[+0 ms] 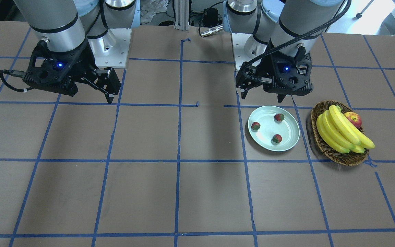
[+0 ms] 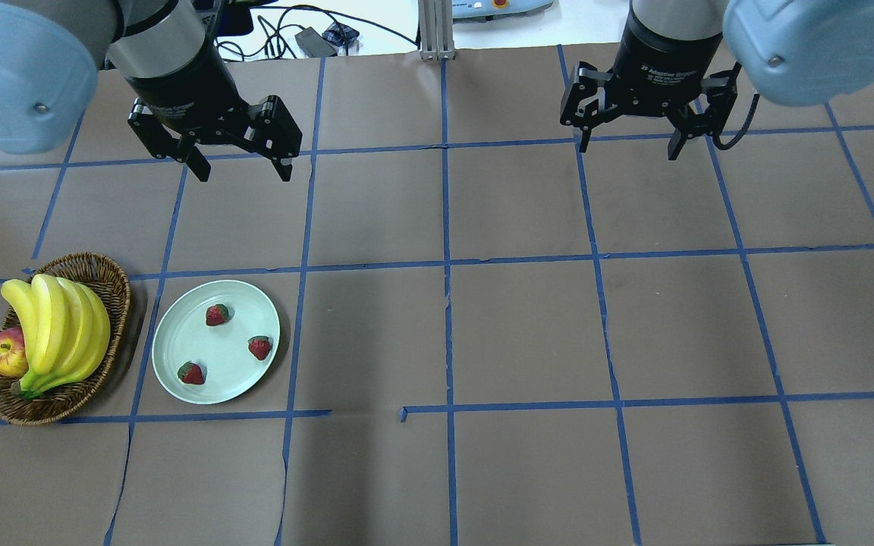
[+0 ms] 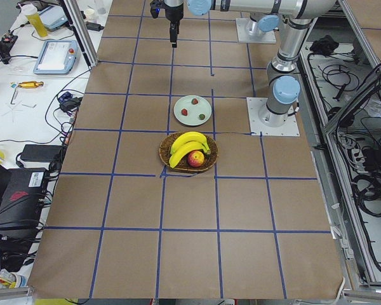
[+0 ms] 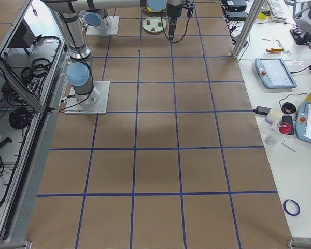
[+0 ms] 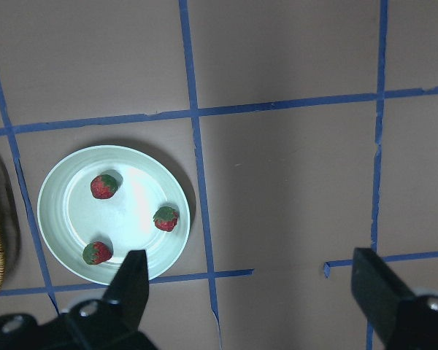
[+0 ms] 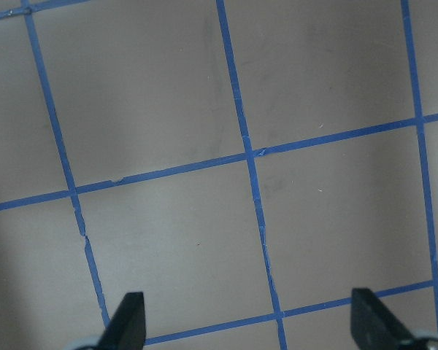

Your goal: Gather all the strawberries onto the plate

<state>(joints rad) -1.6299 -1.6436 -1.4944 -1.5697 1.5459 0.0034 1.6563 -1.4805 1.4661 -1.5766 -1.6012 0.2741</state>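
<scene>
Midway between the long edges of the desk (image 2: 528, 334), on the left arm's side, the plate (image 2: 218, 343) holds all three strawberries (image 2: 259, 347). They lie apart from one another and inside the rim. Just beside the plate, toward the desk's left end, a wicker basket (image 2: 114, 284) carries bananas (image 2: 58, 326) and an apple (image 2: 3, 353), and neither is touched.

The left tool (image 2: 243, 168) hangs above the desk, well apart from the plate, with its fingers spread and nothing between them. Its wrist view looks down on the plate from a height. The right tool (image 2: 629, 148) hovers over bare squares toward the desk's right end, likewise spread and carrying nothing.

No strawberry shows outside the plate in any view, so I judge the collecting done. At most, the arms have only to retire.
</scene>
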